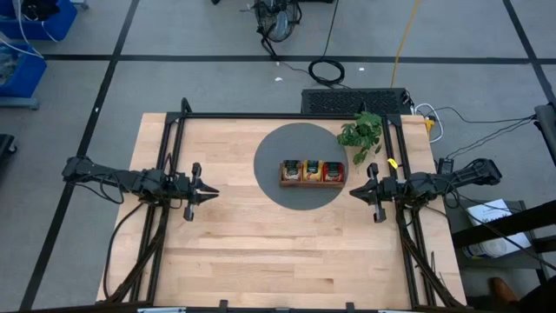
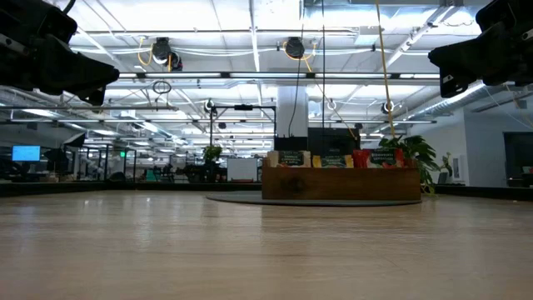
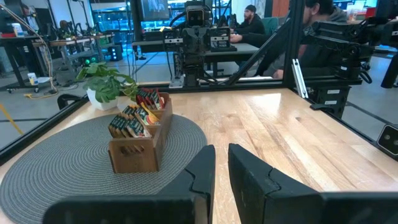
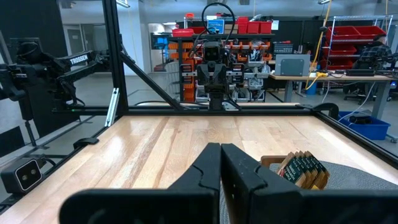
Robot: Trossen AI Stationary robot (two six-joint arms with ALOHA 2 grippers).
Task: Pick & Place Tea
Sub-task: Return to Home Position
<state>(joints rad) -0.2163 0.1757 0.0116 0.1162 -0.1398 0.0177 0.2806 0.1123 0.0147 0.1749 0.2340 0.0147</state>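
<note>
Closest to the lens, the left gripper (image 3: 222,150) shows two dark, matte, blocky fingers drawn almost together, with only a thin slit between them and nothing in it. Over on the other side, the right gripper (image 4: 221,147) has its fingers pressed flat against each other, empty too. From above I see both arms lying at the table's left and right sides, tips pointing inward, well apart from the work. Now the tea packets (image 1: 312,170): they stand on edge in the wooden tray (image 1: 312,183), sorted by colour, beige-green with dark labels in the left compartment, orange-yellow in the middle, red on the right. I find no packet loose on the table (image 1: 261,252), so I judge the sorting done and only the parking of the arms left. Materials, quickly: the tray is brown, boxy and three-celled, with a slot cut in its end wall. It sits on a round grey mat (image 1: 276,148) with a ribbed, woven look. The packets are thin, flat paper rectangles, and the tabletop is pale, smooth wood planks framed in black rail. Just beyond the tray's far right corner stands a small leafy green plant (image 1: 362,132).
</note>
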